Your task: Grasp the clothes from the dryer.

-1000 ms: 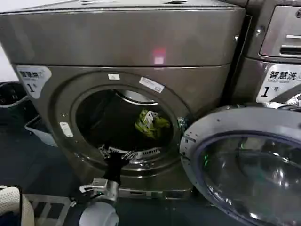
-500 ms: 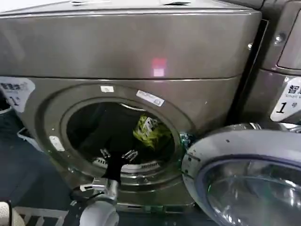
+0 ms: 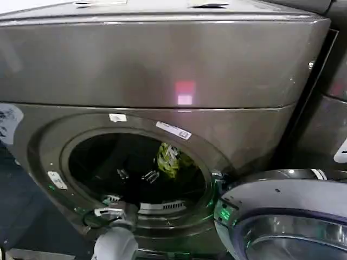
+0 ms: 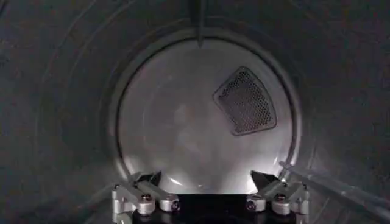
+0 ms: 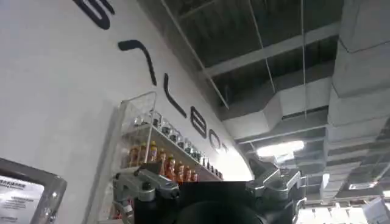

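The clothes (image 3: 172, 158), a small yellow-green fabric bundle with white printed patches, sit inside the big dark grey-bronze front-loading dryer (image 3: 162, 70), toward the right side of the round porthole as your head camera sees it, against the dark interior of the drum. You can see the dryer's round glass door (image 3: 282, 222) swung wide open at lower right, just beside the porthole rim.

Your left gripper (image 3: 135, 175) has its arm reaching up from the bottom of the head view through the lower part of the opening, and its two metal fingertips (image 3: 150, 176) stand inside the drum, apart from each other with nothing between them, so the pincer is released. The fingertips lie just left of and slightly below the bundle, near it but not touching it.

From your left wrist camera you look straight down the steel drum at its pale round back wall (image 4: 201, 122), which carries a wedge-shaped perforated vent (image 4: 245, 102); the left gripper's finger bases show spread wide at the frame's edge (image 4: 210, 201).

Your right gripper (image 5: 210, 182) is raised away from the machine, pointing up at a white wall with dark lettering and a shelf of orange bottles (image 5: 164, 164); its fingers are spread and hold nothing.
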Robot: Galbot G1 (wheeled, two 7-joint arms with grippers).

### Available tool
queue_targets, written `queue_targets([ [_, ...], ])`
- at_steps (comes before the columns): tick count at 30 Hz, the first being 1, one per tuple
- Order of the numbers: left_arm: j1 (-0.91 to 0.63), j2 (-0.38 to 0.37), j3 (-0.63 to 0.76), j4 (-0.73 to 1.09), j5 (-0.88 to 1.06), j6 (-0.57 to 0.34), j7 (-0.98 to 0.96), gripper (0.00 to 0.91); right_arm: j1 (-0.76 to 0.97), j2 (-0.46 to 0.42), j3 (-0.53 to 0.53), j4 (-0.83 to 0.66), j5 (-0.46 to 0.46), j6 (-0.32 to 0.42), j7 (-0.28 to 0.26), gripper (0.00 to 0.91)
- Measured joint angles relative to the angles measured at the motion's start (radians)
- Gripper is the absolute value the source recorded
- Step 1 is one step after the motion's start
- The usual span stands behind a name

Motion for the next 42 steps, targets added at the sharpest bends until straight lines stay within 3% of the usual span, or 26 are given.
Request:
queue_targets([
  [15,-0.426,-0.046,0.017,0.523,-0.009,-0.019,0.110,0.907,0.004,-0.022,0.015,-0.040,-0.008,-0.011,0.018,0.907],
  [20,-0.551,-0.049,0.036,0.696,0.050,-0.017,0.272,0.907,0.005,-0.026,0.016,-0.050,-0.008,-0.009,0.019,0.907],
  [25,-0.664,-0.031,0.093,0.865,0.099,-0.072,0.491,0.907,0.007,-0.027,0.017,-0.049,-0.009,-0.007,0.019,0.907],
  [33,-0.847,-0.034,0.235,1.176,0.311,-0.187,0.829,0.907,0.011,-0.019,0.015,-0.047,-0.009,-0.003,0.017,0.907],
  [42,-0.987,-0.042,0.288,1.354,0.635,-0.219,1.022,0.907,0.009,-0.011,0.018,-0.042,-0.010,-0.001,0.015,0.907],
])
